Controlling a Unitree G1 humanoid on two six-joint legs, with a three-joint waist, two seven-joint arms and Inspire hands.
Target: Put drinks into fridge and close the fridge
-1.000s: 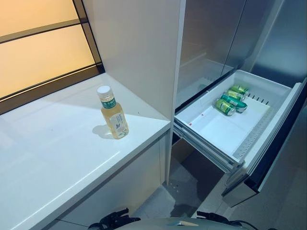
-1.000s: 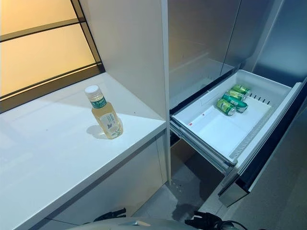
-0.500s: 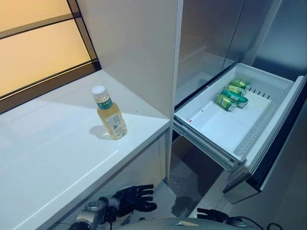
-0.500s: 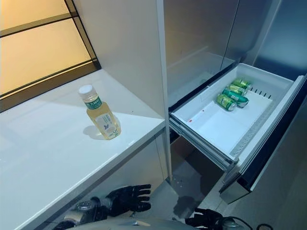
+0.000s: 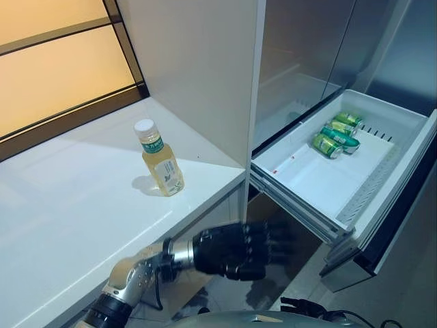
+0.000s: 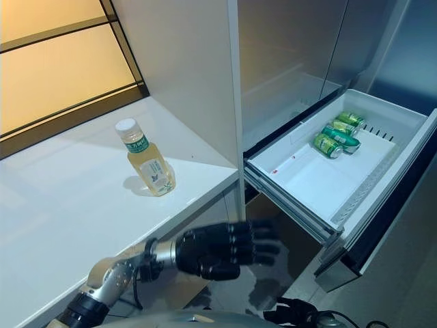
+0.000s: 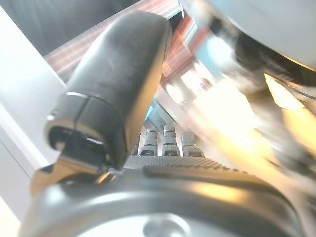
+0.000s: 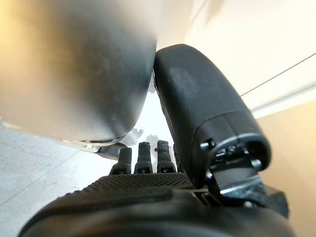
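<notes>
Left hand [image 5: 229,251] has risen, fingers relaxed; one bottle [image 5: 160,168], four cans [image 5: 336,137].

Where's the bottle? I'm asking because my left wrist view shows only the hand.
Observer: The bottle stands upright on the counter, untouched.
Operator: And my left hand?
Observer: The left hand rises open past the counter's edge, holding nothing.
Operator: Is the drawer open?
Observer: Yes, the drawer is pulled out, with cans lying at its far end.
</notes>
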